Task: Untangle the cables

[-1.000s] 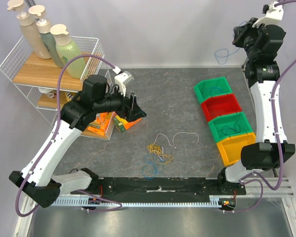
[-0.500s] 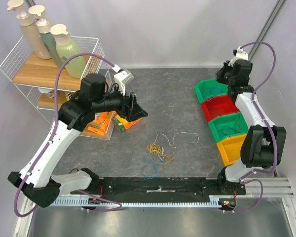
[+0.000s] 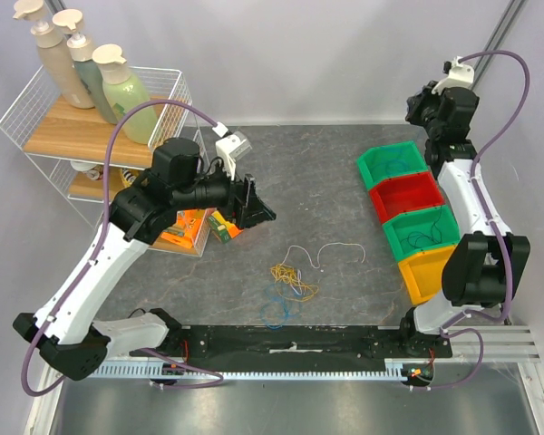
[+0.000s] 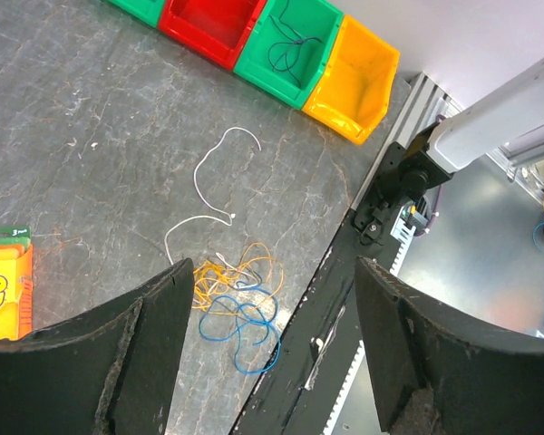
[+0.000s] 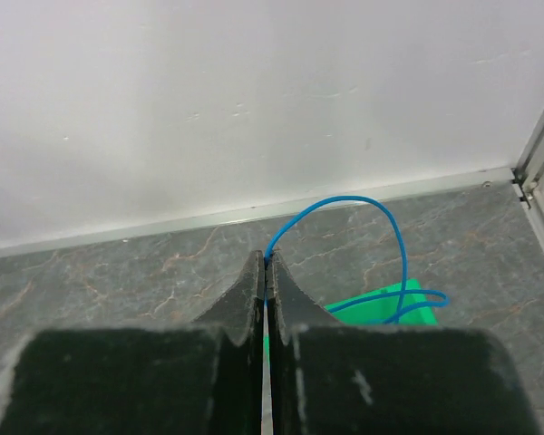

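Note:
A tangle of yellow and blue cables [image 3: 288, 288] lies on the grey table near the front; it also shows in the left wrist view [image 4: 234, 290]. A loose white cable [image 3: 319, 254] lies just beyond it. My left gripper [image 3: 257, 207] hangs open and empty above the table, left of the tangle. My right gripper [image 5: 266, 263] is shut on a blue cable [image 5: 381, 227] and holds it over the far green bin [image 3: 392, 166]. The cable loops down toward that bin.
A row of bins stands at the right: green, red [image 3: 408, 197], green [image 3: 424, 231], yellow [image 3: 433, 270]. A wire rack [image 3: 91, 127] with bottles stands at the back left. Orange packets [image 3: 186, 227] lie beside it. The black rail [image 3: 290, 340] runs along the front edge.
My right arm has come down from high at the back right to over the far green bin, still gripping the blue cable. My left gripper has shifted slightly right.

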Robot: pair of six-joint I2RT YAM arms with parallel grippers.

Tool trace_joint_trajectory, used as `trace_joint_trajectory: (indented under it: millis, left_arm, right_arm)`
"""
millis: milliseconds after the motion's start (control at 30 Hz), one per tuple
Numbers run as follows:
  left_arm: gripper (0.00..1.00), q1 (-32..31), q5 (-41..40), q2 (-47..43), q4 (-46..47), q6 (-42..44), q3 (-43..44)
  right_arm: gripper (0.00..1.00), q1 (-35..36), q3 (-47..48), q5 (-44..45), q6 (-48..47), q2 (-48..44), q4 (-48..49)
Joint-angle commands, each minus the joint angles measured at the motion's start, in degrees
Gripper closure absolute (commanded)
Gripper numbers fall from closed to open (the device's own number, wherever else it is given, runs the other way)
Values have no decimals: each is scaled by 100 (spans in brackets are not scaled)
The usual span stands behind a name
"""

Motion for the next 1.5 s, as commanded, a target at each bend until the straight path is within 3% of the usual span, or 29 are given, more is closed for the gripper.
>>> trace_joint_trajectory:
  millis: [0, 533, 700, 900, 1000, 1100, 1333, 1467]
  left_arm:
    - [23, -99, -134, -172, 5, 119, 230]
    - [23, -626, -451, -129, -154, 400, 177]
    - [23, -626, -442, -94, -162, 313, 125]
    - [22, -679, -766, -58, -285, 251, 186]
    - [22, -731, -838, -58, -312, 233, 151]
    - [23, -749, -768, -15, -312, 242, 142]
    - [25, -758, -697, 65, -303, 233, 125]
    - [25, -767, -697, 91, -312, 216, 89]
  right_arm:
    - [100, -5, 124, 262, -265, 213, 192]
    - [100, 82, -895, -28, 130, 1005, 121]
    - [100, 82, -344, -695, -18, 1961, -220]
    - [82, 82, 228, -257, -229, 2227, -1256]
    - [49, 152, 431, 190, -379, 1991, -1670]
    - [34, 223, 475, 447, -484, 1561, -2100]
    - [24, 223, -638, 1325, -284, -274, -2673]
    - [25, 328, -1605, 502, -291, -1383, -2866]
